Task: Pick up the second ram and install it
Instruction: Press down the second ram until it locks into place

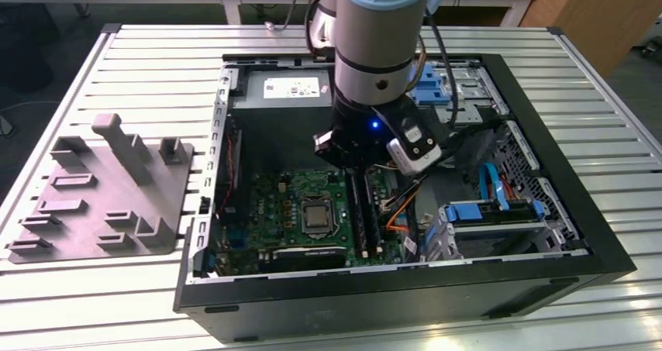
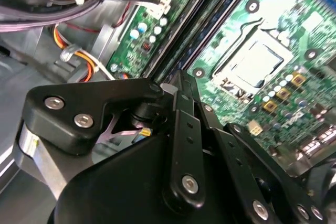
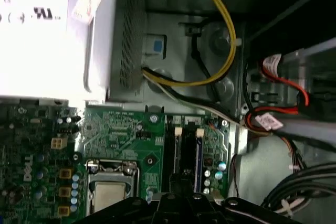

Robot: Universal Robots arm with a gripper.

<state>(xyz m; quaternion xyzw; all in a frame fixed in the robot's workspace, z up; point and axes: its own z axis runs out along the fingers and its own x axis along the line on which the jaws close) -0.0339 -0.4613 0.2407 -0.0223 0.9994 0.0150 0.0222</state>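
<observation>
— Black linkage of the gripper (image 2: 179,80) is being seen closest in the second wrist view, with the motherboard (image 2: 273,40) lying beyond it. Is anything being held?

— That cannot be told; the gripper is closed, but whether on anything is being hidden by its own links. In the exterior view it is being held low inside the computer case (image 1: 579,242), directly over the memory slots (image 1: 364,219).

— And the second ram?

— It is being taken to be the long dark strip (image 1: 358,200) running along those slots under the gripper; seated or not, it cannot be told. The grey fixture (image 1: 104,204) is standing well apart, outside the case.

— How is it being judged to handle?

— As light, thin, stiff and brittle. It is best being gripped across its flat faces near the top edge, with the contacts avoided.
</observation>
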